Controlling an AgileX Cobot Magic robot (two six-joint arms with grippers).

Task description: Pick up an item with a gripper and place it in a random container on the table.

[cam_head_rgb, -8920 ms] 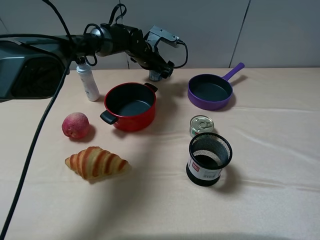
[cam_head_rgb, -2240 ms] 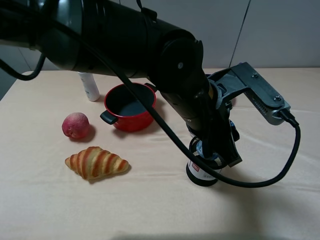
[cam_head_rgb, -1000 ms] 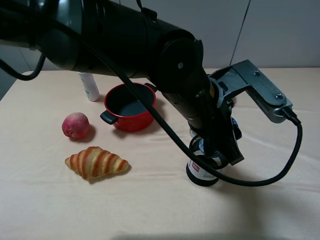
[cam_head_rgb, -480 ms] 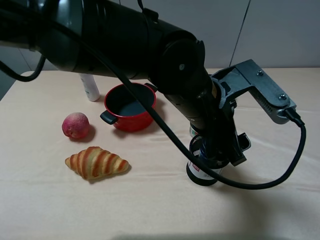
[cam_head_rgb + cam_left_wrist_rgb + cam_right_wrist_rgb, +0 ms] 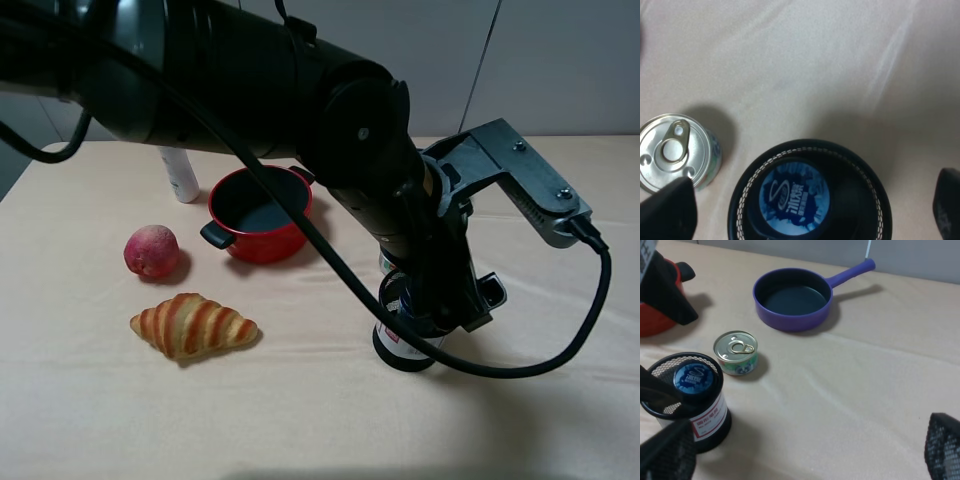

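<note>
The glass jar stands inside the black wire-mesh cup (image 5: 398, 347). Only its dark blue lid (image 5: 795, 200) shows, seen from above in the left wrist view and also in the right wrist view (image 5: 694, 377). My left gripper (image 5: 445, 312) hovers just over the cup (image 5: 740, 200), reaching across from the left. It is open wide and empty, with one finger (image 5: 667, 210) on each side of the cup. My right gripper (image 5: 805, 452) is open and empty, over the table to the right of the cup (image 5: 707, 422). It is out of the exterior view.
A silver pull-tab tin (image 5: 736, 352) stands just behind the cup. A purple frying pan (image 5: 794, 300) lies further back. A red pot (image 5: 262, 212), a white bottle (image 5: 180, 176), a peach (image 5: 151, 250) and a croissant (image 5: 193, 325) lie on the left.
My left gripper has opened over the cup and let go of the jar, which has dropped from rim height into the cup. One finger has swung out to the right.
</note>
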